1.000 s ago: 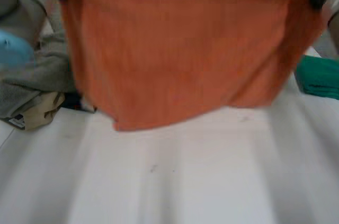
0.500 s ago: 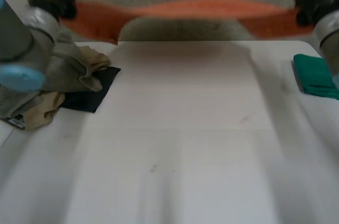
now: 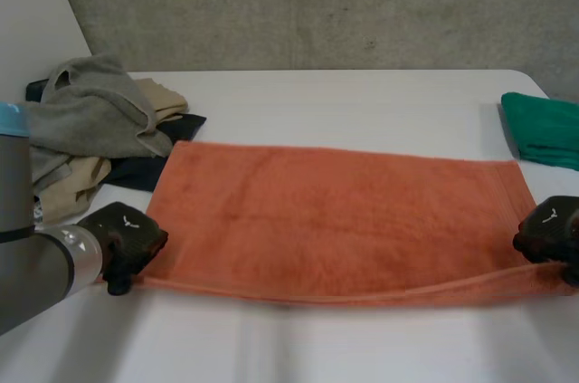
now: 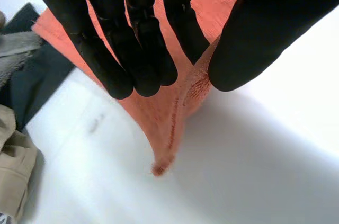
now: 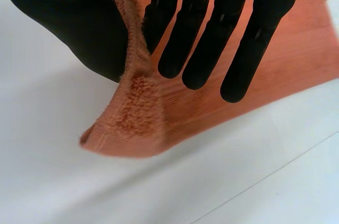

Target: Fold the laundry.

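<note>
An orange towel (image 3: 335, 220) lies spread flat across the middle of the white table (image 3: 362, 102), its long side running left to right. My left hand (image 3: 127, 240) pinches the towel's near left corner (image 4: 183, 102) between thumb and straight fingers (image 4: 143, 49). My right hand (image 3: 550, 231) pinches the near right corner (image 5: 135, 113) the same way, thumb against fingers (image 5: 212, 28). Both held corners are lifted slightly off the table, so the near edge rises a little at each end.
A heap of grey, beige and dark laundry (image 3: 90, 138) sits at the far left, just beyond the towel's left end. A folded green cloth (image 3: 543, 128) lies at the far right edge. A concrete wall (image 3: 317, 3) stands behind the table.
The towel hung in the air in front of the camera; both hands drew it back toward me and down, and it now lies spread flat on the table, corners still pinched.
</note>
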Controlling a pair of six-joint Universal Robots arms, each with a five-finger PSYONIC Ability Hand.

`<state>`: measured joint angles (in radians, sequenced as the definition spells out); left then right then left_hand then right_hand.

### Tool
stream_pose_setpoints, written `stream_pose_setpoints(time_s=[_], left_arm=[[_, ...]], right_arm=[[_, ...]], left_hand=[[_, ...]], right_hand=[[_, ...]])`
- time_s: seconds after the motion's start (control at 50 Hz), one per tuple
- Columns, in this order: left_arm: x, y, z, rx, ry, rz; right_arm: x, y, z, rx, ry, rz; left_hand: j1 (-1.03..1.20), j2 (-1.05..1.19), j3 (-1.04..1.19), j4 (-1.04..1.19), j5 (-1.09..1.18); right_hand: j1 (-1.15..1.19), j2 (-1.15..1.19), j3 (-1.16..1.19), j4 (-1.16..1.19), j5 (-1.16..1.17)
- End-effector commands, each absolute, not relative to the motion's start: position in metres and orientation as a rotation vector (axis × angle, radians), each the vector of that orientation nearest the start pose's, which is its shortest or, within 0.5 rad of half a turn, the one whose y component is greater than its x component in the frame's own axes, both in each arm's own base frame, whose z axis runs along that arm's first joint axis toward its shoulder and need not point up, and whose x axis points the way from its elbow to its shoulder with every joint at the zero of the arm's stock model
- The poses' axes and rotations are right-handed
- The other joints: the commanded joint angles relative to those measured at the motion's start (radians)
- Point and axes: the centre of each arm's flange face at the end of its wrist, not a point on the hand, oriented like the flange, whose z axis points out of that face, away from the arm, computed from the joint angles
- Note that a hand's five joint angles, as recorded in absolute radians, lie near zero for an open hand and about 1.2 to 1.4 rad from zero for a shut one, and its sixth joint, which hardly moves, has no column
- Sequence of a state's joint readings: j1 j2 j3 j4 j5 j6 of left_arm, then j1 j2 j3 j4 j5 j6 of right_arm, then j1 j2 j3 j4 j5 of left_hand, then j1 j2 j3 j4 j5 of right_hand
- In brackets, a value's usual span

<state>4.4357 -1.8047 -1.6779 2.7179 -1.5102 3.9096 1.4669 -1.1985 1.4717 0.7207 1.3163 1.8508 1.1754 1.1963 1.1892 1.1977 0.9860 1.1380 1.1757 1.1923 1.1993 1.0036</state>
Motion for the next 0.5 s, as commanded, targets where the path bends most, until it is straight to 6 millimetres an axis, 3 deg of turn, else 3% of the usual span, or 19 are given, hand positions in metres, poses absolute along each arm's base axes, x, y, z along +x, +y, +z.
stream_pose_setpoints(time_s=[0.02, 0.12, 0.28, 0.36, 0.44, 0.48, 0.5], left_arm=[[-0.224, -0.256, 0.197, 1.400, 2.268, -1.388], [-0.254, -0.303, 0.205, 1.312, 2.118, -1.630], [-0.286, -0.371, 0.201, 1.174, 1.938, -1.821], [-0.299, -0.391, 0.192, 1.176, 1.892, -1.852], [-0.313, -0.399, 0.183, 1.209, 1.878, -1.871], [-0.320, -0.400, 0.179, 1.230, 1.873, -1.886], [-0.322, -0.400, 0.176, 1.239, 1.870, -1.886]], right_arm=[[0.135, -0.333, 0.186, -1.703, 2.598, -1.350], [0.147, -0.366, 0.176, -1.549, 2.564, -1.636], [0.162, -0.409, 0.162, -1.452, 2.490, -2.002], [0.166, -0.425, 0.156, -1.450, 2.485, -2.101], [0.171, -0.435, 0.149, -1.467, 2.504, -2.116], [0.172, -0.439, 0.149, -1.463, 2.520, -2.132], [0.171, -0.441, 0.149, -1.455, 2.538, -2.133]], left_hand=[[0.221, 0.200, 0.207, 0.199, 0.236], [0.221, 0.200, 0.207, 0.199, 0.236], [0.221, 0.200, 0.207, 0.199, 0.236], [0.221, 0.200, 0.207, 0.199, 0.236], [0.195, 0.174, 0.181, 0.173, 0.210], [-0.371, -0.392, -0.385, -0.394, -0.357], [-0.744, -0.765, -0.758, -0.766, -0.729]], right_hand=[[0.258, 0.221, 0.204, 0.197, 0.218], [0.258, 0.221, 0.204, 0.197, 0.218], [0.258, 0.221, 0.204, 0.197, 0.218], [0.258, 0.221, 0.204, 0.197, 0.218], [0.258, 0.221, 0.204, 0.197, 0.218], [0.258, 0.221, 0.204, 0.197, 0.218], [0.104, 0.066, 0.050, 0.042, 0.064]])
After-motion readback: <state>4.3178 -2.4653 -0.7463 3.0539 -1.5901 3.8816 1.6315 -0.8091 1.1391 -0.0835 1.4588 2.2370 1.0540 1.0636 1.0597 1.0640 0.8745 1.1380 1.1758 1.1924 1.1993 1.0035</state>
